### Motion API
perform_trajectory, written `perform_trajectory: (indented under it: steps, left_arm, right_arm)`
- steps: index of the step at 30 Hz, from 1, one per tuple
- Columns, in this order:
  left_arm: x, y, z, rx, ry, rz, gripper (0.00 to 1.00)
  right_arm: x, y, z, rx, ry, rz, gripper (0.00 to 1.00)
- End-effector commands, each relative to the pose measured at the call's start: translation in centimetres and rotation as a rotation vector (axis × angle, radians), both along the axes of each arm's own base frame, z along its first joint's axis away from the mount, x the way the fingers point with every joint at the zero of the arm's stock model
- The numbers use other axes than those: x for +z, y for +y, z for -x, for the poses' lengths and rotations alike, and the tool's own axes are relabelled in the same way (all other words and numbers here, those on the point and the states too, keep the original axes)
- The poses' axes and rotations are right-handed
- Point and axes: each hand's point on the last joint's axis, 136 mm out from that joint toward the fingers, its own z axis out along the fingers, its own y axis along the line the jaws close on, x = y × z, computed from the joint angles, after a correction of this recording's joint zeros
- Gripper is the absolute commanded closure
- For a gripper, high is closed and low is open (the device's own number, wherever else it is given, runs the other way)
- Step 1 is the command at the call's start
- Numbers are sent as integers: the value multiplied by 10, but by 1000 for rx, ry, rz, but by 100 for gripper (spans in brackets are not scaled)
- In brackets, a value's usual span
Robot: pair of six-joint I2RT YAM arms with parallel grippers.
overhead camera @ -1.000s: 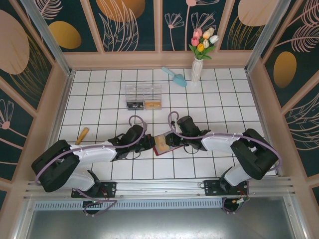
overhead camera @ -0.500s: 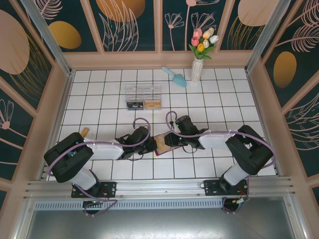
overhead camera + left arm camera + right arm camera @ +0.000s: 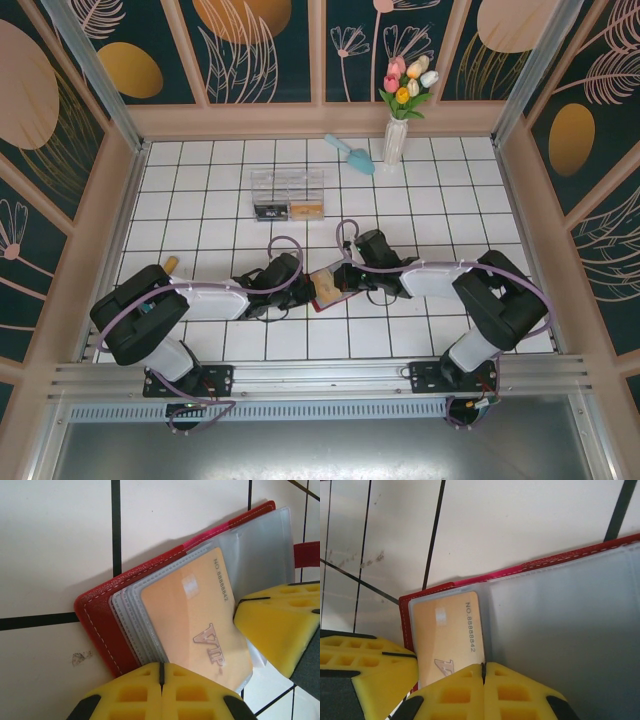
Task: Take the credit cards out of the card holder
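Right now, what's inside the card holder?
Clear sleeves, the front one holding a gold VIP card. Whatever the sleeves behind hold is covered.

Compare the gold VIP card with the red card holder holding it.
The gold card is tan with VIP lettering and a number; the card holder is red with pale stitching. The card is one smaller flat piece; the card holder is larger, lying open with clear sleeves fanned. Both are rectangular with rounded corners.

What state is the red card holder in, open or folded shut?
Open. The card holder lies spread, its clear sleeves fanned over the red cover, a gold card showing in one.
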Motion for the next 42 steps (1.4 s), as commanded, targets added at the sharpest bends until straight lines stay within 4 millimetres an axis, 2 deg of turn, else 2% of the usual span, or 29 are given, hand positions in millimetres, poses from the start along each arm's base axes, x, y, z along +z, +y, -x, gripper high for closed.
perform_trajectory:
  steps: [1, 11, 17, 20, 24, 31, 37, 42]
  left_arm:
    - [-16, 12, 9, 6, 45, -81, 100]
    - [-25, 27, 13, 11, 55, -159, 100]
    - [-27, 29, 13, -42, 33, -211, 100]
    - [-31, 31, 13, -62, 33, -239, 100]
    - [-37, 33, 15, -73, 46, -267, 100]
    - [-37, 32, 14, -94, 41, -285, 100]
    - [-38, 33, 15, -93, 45, -285, 100]
    - [-38, 32, 15, -93, 46, -280, 100]
  right_arm:
    - [4, 1, 9, 23, 25, -48, 100]
    - [9, -19, 3, -31, 13, -63, 100]
    - [16, -14, 6, -3, 7, -101, 100]
    - [24, -5, 10, 40, 4, -156, 84]
    - [24, -2, 7, 53, 2, -153, 75]
    - [5, -2, 8, 67, 49, -114, 76]
    - [7, -6, 2, 50, 30, -108, 76]
    - [8, 3, 11, 106, 73, -178, 79]
